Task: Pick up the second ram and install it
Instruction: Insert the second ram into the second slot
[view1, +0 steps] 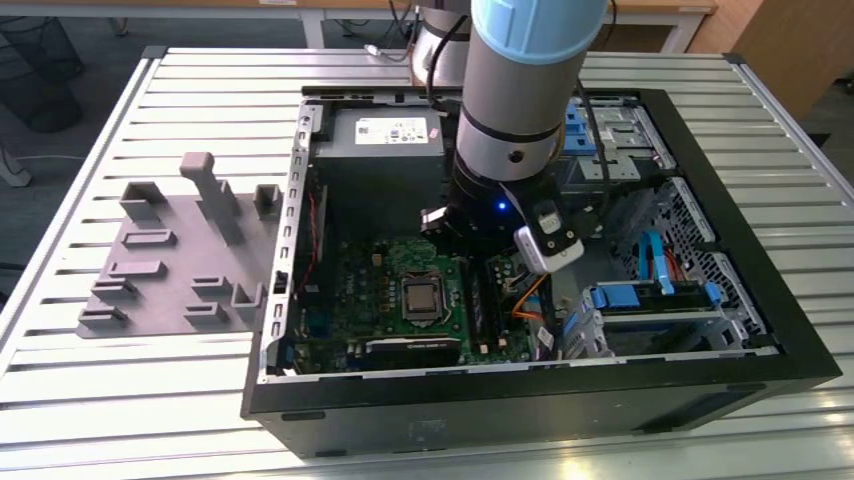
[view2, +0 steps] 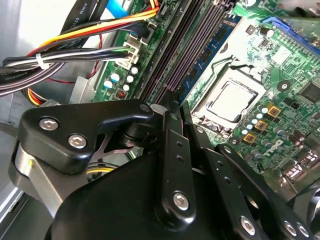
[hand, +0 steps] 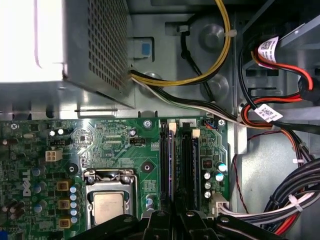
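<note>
Inside the case: I have the black robot gripper (view1: 470, 243) lowered over the green motherboard (view1: 358, 285) of the open black computer case (view1: 534, 400), with the arm coming straight down from above.
Gripper position: it hangs over the long black memory slots (hand: 186, 165), between the silver square processor socket (view1: 423, 295) and the bundle of black, orange and yellow cables (view2: 75, 37).
Jaws: they are nearly shut, but I cannot tell whether they are pinching anything; in the second wrist view the gripper (view2: 172, 102) ends right at the near end of the slots.
Second ram: I see a thin blue circuit-board strip (view2: 207, 52) standing on edge along the slot row, on the side nearest the processor socket (view2: 232, 100), running away from the gripper. Whether it is fully seated I cannot tell.
First wrist view: the gripper (hand: 172, 216) sits in line with the slots, pale latches showing at their far ends, and the processor socket (hand: 110, 205) is just beside them.
Power supply: the grey metal box (view1: 380, 135) sits at the far end of the case, its perforated wall (hand: 107, 45) near the board's edge.
Holder: a grey plastic block with upright posts (view1: 174, 250) lies on the slatted metal worktop (view1: 134, 400), outside the case on the exterior view's left.
</note>
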